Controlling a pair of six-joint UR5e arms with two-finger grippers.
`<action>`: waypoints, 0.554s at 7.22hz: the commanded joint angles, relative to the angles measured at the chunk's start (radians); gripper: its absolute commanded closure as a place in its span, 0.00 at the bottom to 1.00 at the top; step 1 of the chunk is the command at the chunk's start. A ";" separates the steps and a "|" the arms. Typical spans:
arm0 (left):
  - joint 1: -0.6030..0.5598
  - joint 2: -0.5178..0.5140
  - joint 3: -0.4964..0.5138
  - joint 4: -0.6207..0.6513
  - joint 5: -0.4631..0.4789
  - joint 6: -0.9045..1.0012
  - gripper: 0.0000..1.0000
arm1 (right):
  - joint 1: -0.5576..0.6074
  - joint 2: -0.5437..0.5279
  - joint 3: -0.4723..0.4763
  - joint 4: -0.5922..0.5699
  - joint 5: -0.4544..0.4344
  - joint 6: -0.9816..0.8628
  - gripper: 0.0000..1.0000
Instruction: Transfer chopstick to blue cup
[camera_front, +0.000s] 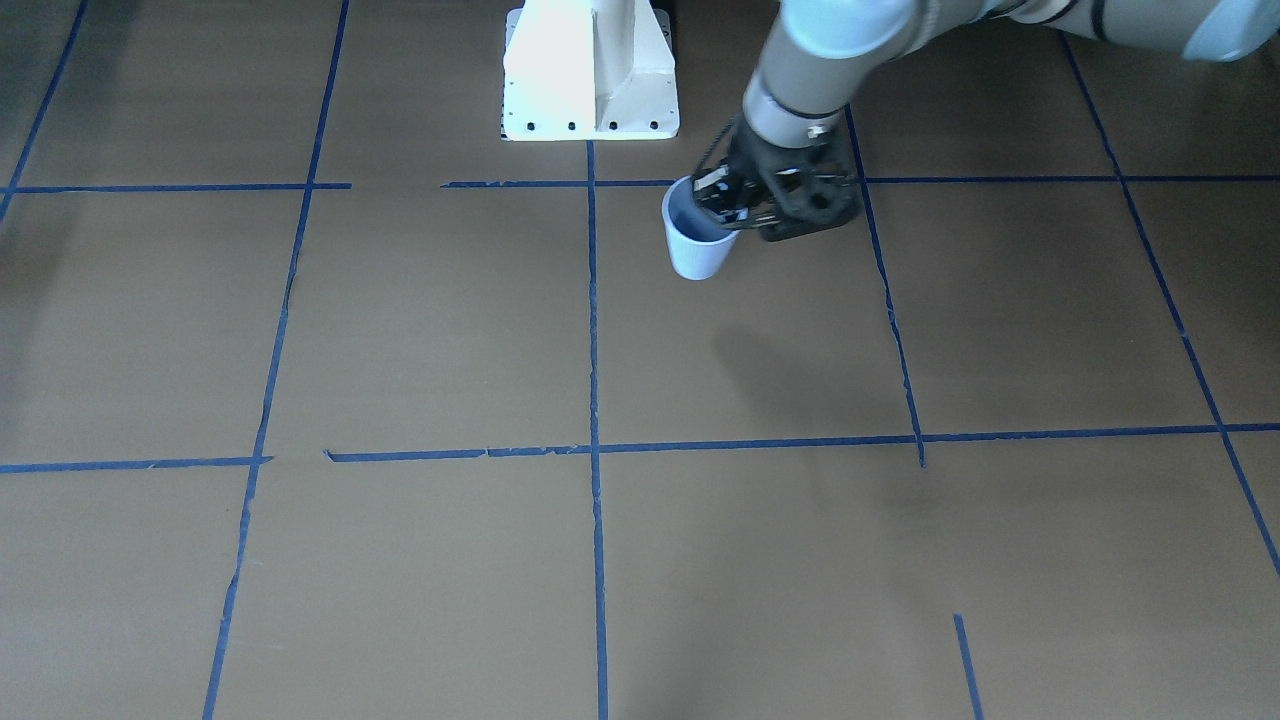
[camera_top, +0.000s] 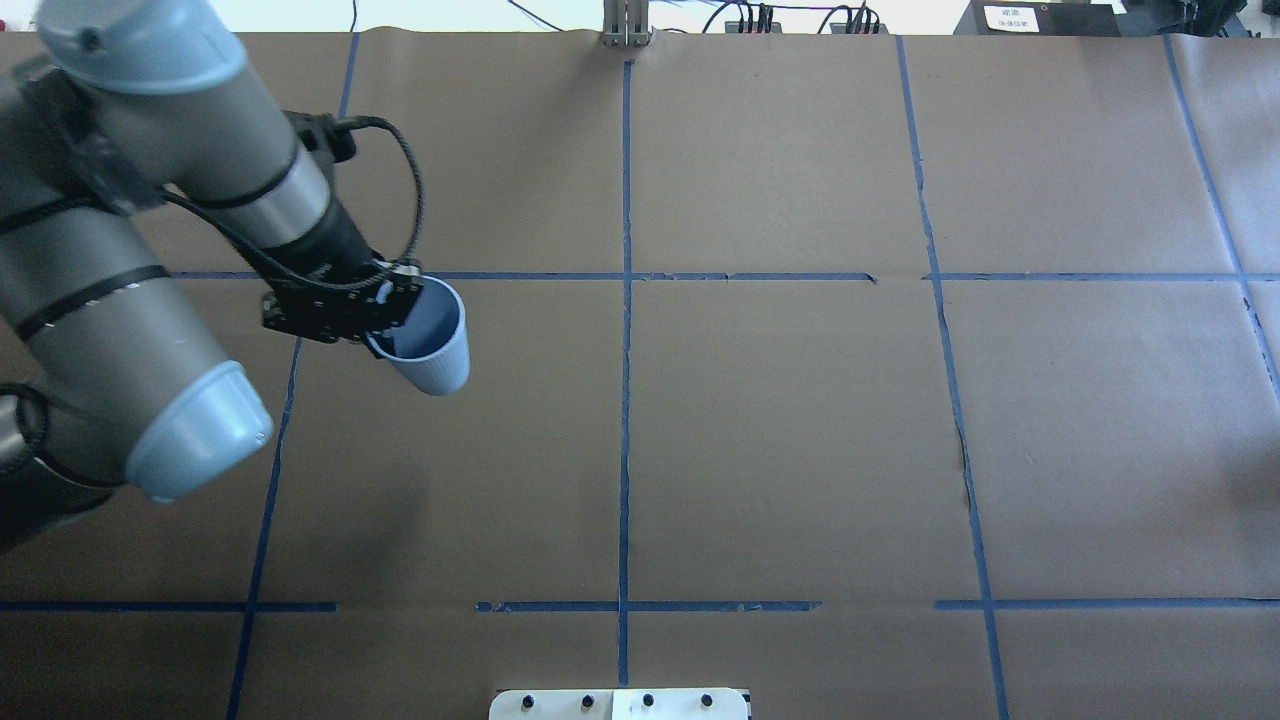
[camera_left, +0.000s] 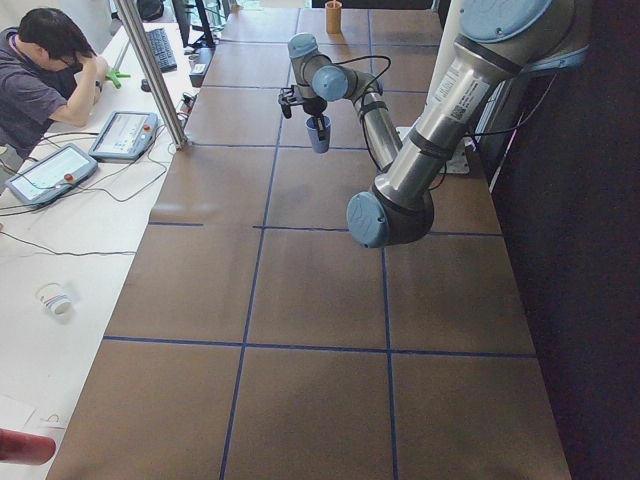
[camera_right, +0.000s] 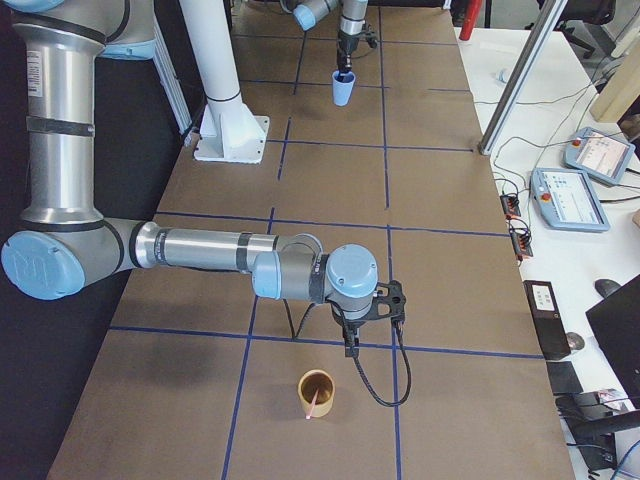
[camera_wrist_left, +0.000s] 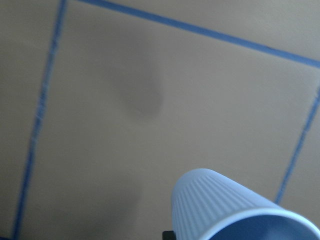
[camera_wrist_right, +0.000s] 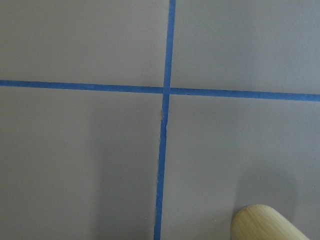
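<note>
The light-blue ribbed cup (camera_front: 697, 250) hangs tilted above the table, held by its rim in my left gripper (camera_front: 722, 205). The cup shows in the overhead view (camera_top: 437, 355) with the left gripper (camera_top: 385, 318) shut on its near rim, and it fills the bottom of the left wrist view (camera_wrist_left: 225, 210). In the exterior right view a pale pink chopstick (camera_right: 314, 403) stands in a tan cup (camera_right: 318, 385). My right gripper (camera_right: 350, 343) hovers just beyond that cup; I cannot tell if it is open or shut.
The white robot base (camera_front: 590, 80) stands at the table's robot side. Blue tape lines cross the brown paper. The tan cup's lower side shows in the right wrist view. An operator (camera_left: 40, 60) and pendants (camera_right: 575, 200) are at a side table.
</note>
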 joint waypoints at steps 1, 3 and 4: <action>0.098 -0.134 0.301 -0.285 0.117 -0.133 0.99 | 0.000 -0.001 0.002 0.000 -0.001 0.019 0.00; 0.103 -0.161 0.384 -0.332 0.125 -0.135 0.99 | 0.000 -0.001 0.002 0.000 -0.001 0.020 0.00; 0.103 -0.158 0.384 -0.332 0.125 -0.132 0.99 | 0.000 0.001 0.002 0.000 -0.001 0.020 0.00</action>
